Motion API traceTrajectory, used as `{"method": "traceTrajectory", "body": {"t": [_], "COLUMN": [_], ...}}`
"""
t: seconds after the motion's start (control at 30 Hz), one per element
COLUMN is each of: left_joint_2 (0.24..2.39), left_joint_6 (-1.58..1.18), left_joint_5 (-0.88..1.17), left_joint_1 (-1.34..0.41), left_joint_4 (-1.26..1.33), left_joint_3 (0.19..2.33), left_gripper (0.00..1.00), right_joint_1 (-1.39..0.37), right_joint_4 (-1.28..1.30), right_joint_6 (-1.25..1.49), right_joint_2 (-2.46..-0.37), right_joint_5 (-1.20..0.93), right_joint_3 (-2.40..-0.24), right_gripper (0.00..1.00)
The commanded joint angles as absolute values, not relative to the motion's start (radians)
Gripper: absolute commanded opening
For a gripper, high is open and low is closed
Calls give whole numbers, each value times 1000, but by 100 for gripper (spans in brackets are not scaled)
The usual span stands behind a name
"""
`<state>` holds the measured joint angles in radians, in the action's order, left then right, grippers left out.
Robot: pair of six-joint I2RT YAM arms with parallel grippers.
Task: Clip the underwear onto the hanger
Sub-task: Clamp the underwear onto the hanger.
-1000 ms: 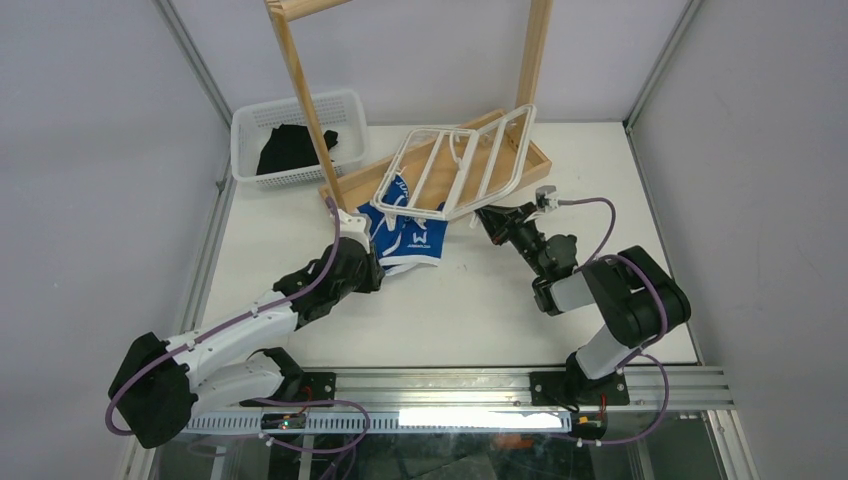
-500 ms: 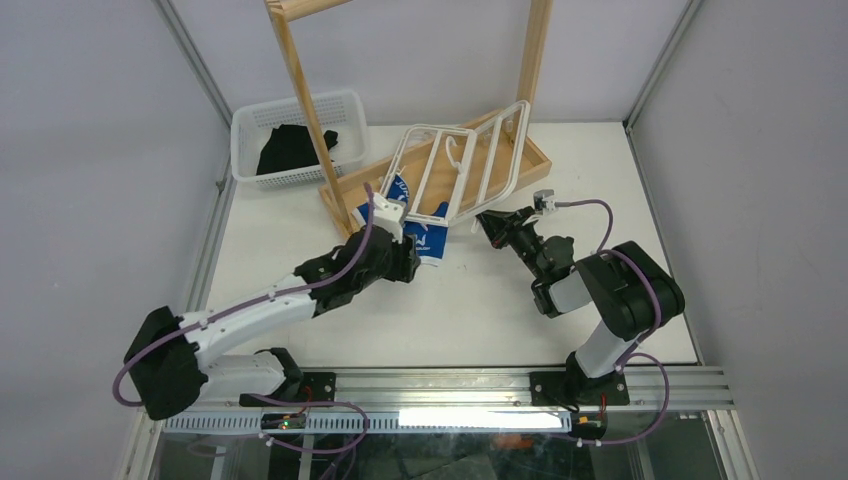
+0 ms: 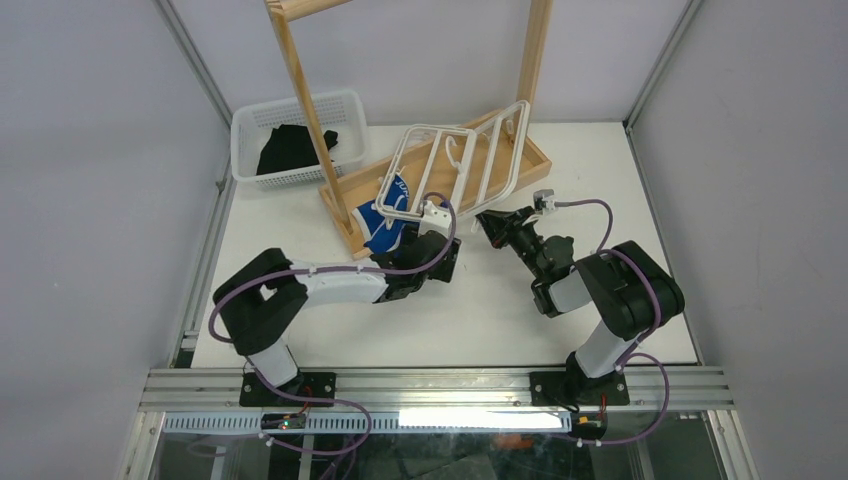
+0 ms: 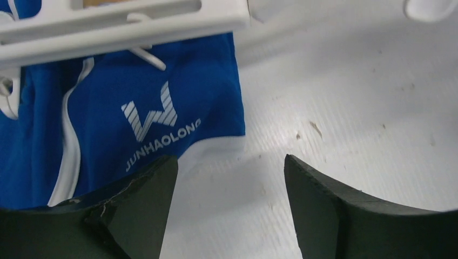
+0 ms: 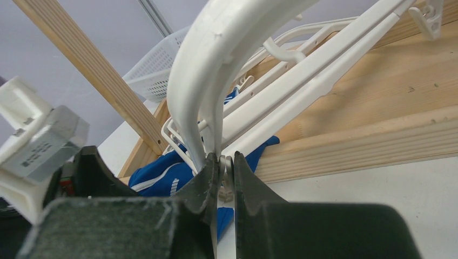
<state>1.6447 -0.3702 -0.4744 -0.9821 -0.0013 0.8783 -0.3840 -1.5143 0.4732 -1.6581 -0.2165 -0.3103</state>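
The blue underwear (image 3: 378, 226) lies bunched on the table, partly under the near edge of the white hanger (image 3: 460, 165). In the left wrist view the underwear (image 4: 162, 91) with its white lettering lies below the hanger bar (image 4: 124, 21). My left gripper (image 4: 230, 159) is open at the garment's lower right corner; its left finger overlaps the hem and only bare table lies between the jaws. My right gripper (image 5: 226, 159) is shut on a small white clip at the hanger's near corner (image 5: 216, 54), with the underwear (image 5: 162, 178) just behind it. Seen from above, that gripper (image 3: 484, 218) sits at the hanger's lower right corner.
The hanger leans on the wooden rack's base (image 3: 540, 155), between its two upright posts (image 3: 305, 110). A white basket (image 3: 248, 135) holding a black garment (image 3: 293, 147) stands at the back left.
My left gripper has opened and let go of the underwear while the left arm swung right, toward the hanger's near edge. The underwear now lies more bunched under the hanger. The right arm has stayed put.
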Motion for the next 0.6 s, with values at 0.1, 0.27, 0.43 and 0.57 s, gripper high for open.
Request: {"method": "traceTrajectory", "body": {"t": [0.1, 0.27, 0.43, 0.57], "left_joint_2": [1825, 1911, 1958, 1957], "left_joint_6": [-340, -319, -294, -291], "left_joint_5": [-700, -784, -828, -828], "left_joint_1": [-1011, -1011, -1011, -1011], "left_joint_4": [92, 73, 66, 63], "left_joint_3": [1014, 1060, 1055, 1027], "left_gripper": [75, 73, 47, 7], "right_joint_1": [-383, -382, -382, -382], "right_joint_4": [-1640, -1640, -1640, -1640], "right_joint_6": [463, 463, 462, 459], "right_joint_2": [-1652, -1653, -1644, -1629], "right_joint_5": [-207, -208, -210, -208], "right_joint_3": [-345, -347, -346, -341], "right_gripper": [0, 0, 0, 0]}}
